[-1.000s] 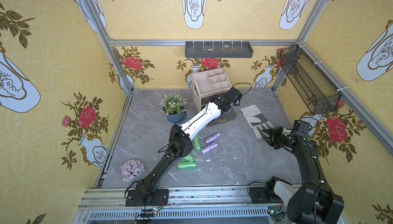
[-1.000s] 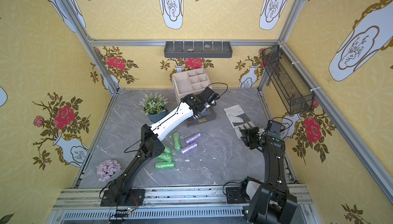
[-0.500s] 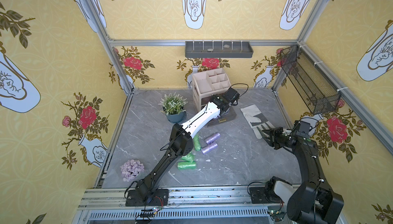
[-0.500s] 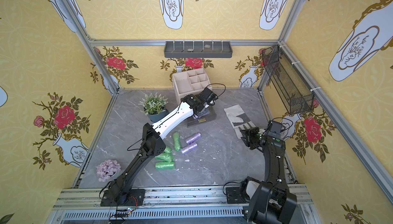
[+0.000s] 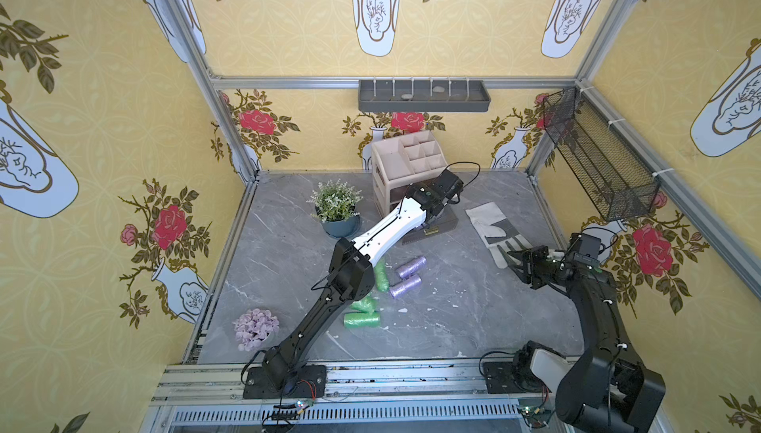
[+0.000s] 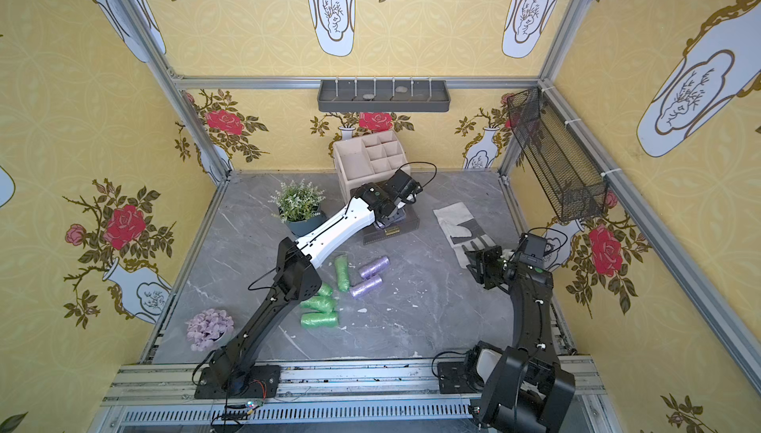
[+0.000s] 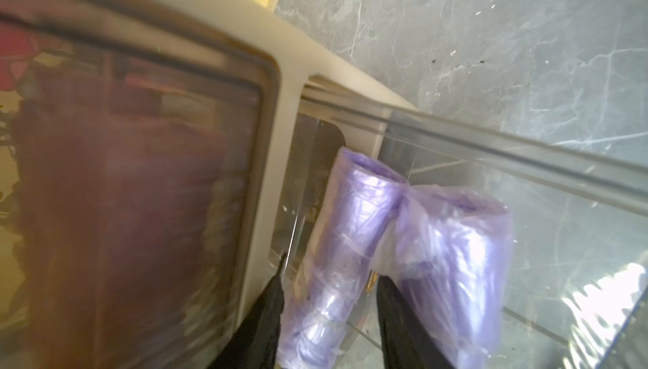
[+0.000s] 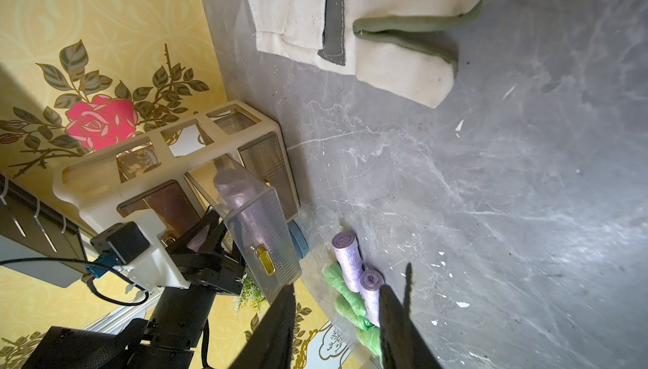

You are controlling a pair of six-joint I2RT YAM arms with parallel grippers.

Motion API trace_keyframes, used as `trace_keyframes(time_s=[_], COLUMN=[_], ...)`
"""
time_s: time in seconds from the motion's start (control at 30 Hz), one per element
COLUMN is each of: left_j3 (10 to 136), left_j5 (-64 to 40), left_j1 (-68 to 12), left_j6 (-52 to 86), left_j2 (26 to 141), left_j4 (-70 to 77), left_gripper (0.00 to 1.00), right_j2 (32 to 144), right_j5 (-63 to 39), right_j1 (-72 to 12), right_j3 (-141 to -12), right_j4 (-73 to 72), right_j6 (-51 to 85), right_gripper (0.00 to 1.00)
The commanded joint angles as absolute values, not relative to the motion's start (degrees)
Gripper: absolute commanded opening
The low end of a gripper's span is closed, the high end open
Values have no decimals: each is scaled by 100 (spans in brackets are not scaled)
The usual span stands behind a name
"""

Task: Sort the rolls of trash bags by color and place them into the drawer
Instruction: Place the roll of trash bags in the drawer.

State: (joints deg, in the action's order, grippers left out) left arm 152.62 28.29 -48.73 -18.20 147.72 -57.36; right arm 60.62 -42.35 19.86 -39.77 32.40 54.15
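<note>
- Over the open drawer (image 7: 526, 160), the left tool (image 7: 331, 272) stands released, jaws flanking a lilac roll (image 7: 336, 230) beside a second lilac roll (image 7: 452, 262).
- Farther off, the right tool (image 8: 336, 286) hangs parted, empty.
- Left wrist view alone shows both; in both top views the left arm (image 5: 391, 229) hides them.

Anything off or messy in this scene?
White flecks litter the table around the loose rolls, like scraps or chips. A work glove lies flat on the table's right side, unrelated to sorting. Nothing looks tipped or damaged.
</note>
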Motion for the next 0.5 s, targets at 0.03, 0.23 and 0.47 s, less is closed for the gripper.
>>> trace_keyframes(time_s=[0.03, 0.23, 0.47], left_j3=[15223, 14850, 14372], left_j5=[2892, 2781, 2614], left_j1=[-4869, -4937, -5109], left_j6=[-1865, -1824, -1690], left_j2=[14706, 14296, 13620], left_j4=[-5546, -5350, -5181], left_gripper=[50, 50, 49], right_j2=[6056, 6003, 5890], right_j5=[-4247, -4237, -4262], right_j1=[1986, 1995, 2004], right_j3=[-3994, -4002, -4090], right_j4=[3162, 3199, 3363], right_j6=[5360, 5369, 5318], right_gripper=[41, 41, 41])
